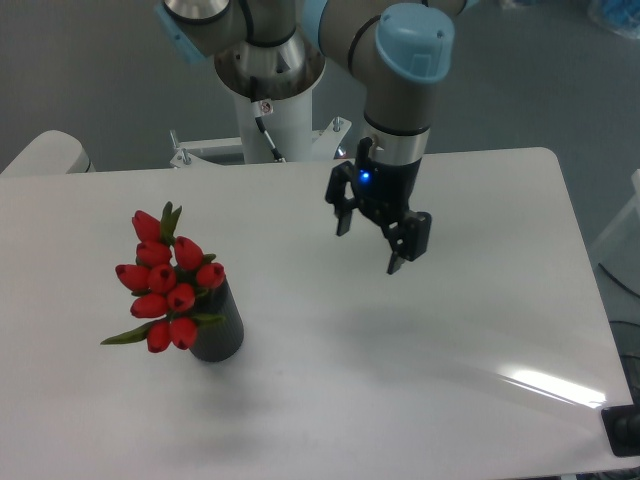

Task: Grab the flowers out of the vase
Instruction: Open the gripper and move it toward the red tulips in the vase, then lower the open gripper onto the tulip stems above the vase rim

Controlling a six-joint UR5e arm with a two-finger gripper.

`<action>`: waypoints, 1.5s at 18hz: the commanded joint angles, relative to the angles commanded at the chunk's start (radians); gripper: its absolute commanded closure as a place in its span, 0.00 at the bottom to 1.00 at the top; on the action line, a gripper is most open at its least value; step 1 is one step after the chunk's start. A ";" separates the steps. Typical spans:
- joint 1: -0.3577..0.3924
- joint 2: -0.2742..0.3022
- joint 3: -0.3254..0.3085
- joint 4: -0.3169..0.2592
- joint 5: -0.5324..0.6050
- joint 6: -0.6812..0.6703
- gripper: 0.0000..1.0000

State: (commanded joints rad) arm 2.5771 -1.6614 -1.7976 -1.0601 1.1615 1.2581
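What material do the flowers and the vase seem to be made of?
The flowers: probably artificial, plastic or fabric; the red buds look uniform and smooth, with stiff green leaves. The vase: dark grey-black with a dull finish, perhaps plastic or ceramic; the picture cannot settle which.

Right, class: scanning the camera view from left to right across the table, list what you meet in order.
Bunch of red tulip flowers with green leaves → small dark grey-black cylindrical vase → black two-finger gripper, jaws open, above the white table.
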 joint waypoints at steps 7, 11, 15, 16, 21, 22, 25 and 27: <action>0.008 0.032 -0.117 0.043 -0.246 -0.170 0.00; 0.014 0.038 -0.180 0.051 -0.413 -0.167 0.00; 0.006 0.051 -0.198 0.115 -0.434 -0.160 0.00; 0.003 0.049 -0.200 0.133 -0.453 -0.160 0.00; -0.028 0.032 -0.198 0.236 -0.499 -0.154 0.00; -0.032 0.022 -0.195 0.247 -0.499 -0.152 0.00; -0.038 0.002 -0.187 0.253 -0.490 -0.147 0.00; -0.049 0.000 -0.187 0.255 -0.487 -0.118 0.00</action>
State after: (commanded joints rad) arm 2.5281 -1.6613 -1.9850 -0.8053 0.6749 1.1396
